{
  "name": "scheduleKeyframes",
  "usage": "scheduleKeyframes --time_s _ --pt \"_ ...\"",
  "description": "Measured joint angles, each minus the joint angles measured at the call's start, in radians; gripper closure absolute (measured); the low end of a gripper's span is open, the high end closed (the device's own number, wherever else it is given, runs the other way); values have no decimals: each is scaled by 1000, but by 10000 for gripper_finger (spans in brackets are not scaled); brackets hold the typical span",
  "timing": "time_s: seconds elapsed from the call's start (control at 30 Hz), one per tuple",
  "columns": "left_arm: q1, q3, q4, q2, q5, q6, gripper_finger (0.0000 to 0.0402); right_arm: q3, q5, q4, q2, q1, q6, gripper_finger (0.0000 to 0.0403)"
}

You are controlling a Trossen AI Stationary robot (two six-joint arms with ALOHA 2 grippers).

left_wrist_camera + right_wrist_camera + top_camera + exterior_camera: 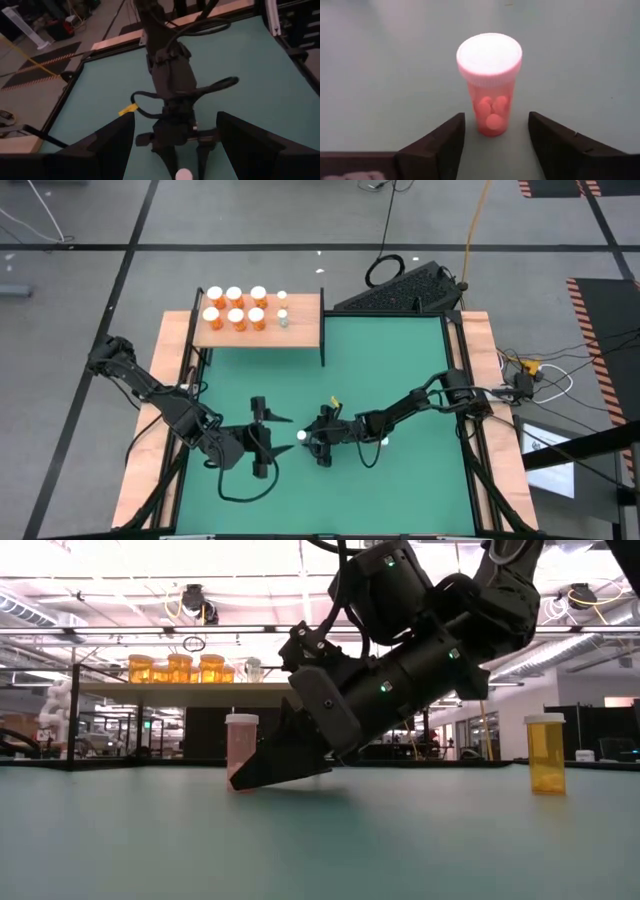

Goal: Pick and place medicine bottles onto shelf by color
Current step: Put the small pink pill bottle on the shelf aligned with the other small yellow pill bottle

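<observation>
Flanking the right end effector [312, 442]: left end effector [272, 435], yellow bottle [546, 753].

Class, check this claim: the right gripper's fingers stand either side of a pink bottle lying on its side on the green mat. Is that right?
Not quite. The pink bottle stands upright on the green mat, white cap on top, as the right wrist view shows. The right gripper does have its fingers either side of it, not yet touching.

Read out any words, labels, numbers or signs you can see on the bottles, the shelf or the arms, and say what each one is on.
No readable text in any view.
Bottle between the right gripper's fingers: plain white cap, pink body, no label showing.
Bottles on the shelf: too small to read.
Yellow tag on the mat: nothing legible.
</observation>
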Motion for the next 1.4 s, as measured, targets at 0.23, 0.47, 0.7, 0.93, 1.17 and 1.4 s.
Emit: scheduleKeyframes --time_s 0.23,0.47,0.7,0.93,1.17,1.4 --pt "0 0 0 0 18 0 121 -1 -12 24 2 -2 -24 212" --pt "0 0 0 0 18 0 121 -1 -6 91 34 -2 -26 230" --pt "-3 0 3 0 18 -16 121 1 -2 229 109 -2 -13 239" --pt "-9 0 3 0 18 -17 121 1 5 232 111 2 -30 239" --pt "-9 0 3 0 18 -17 121 1 11 230 111 9 -71 239" --pt "-9 0 3 0 18 -18 121 1 12 225 112 13 -87 252"
